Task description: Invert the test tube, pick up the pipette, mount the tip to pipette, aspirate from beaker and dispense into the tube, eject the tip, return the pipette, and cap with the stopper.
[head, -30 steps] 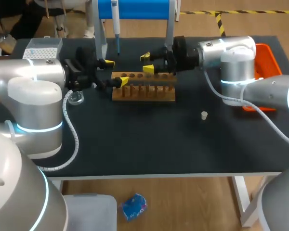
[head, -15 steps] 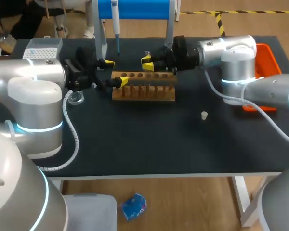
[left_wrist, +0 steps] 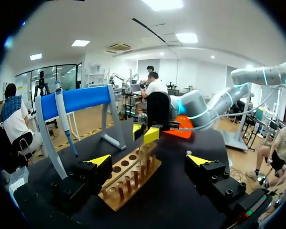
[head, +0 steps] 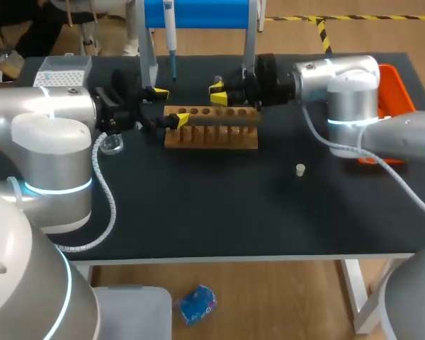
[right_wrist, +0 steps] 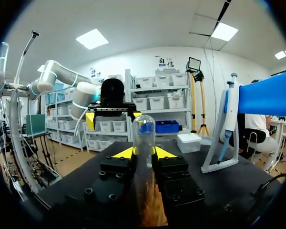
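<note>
The glass test tube (right_wrist: 144, 138), rounded end up, is clamped between the right gripper's (right_wrist: 144, 152) fingers, its lower part still in the wooden rack (head: 219, 138). Turning it (smooth glass, narrow pinch) could let it slip and strike the rack. The left gripper (left_wrist: 148, 160) gapes above the rack's end.

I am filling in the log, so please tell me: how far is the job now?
Done: nothing complete. In hand: right gripper holds the test tube still in the rack, rounded end up, not yet turned. To do: the pipette hangs on its stand, the stopper lies on the table; tip, filling, capping all remain.
</note>
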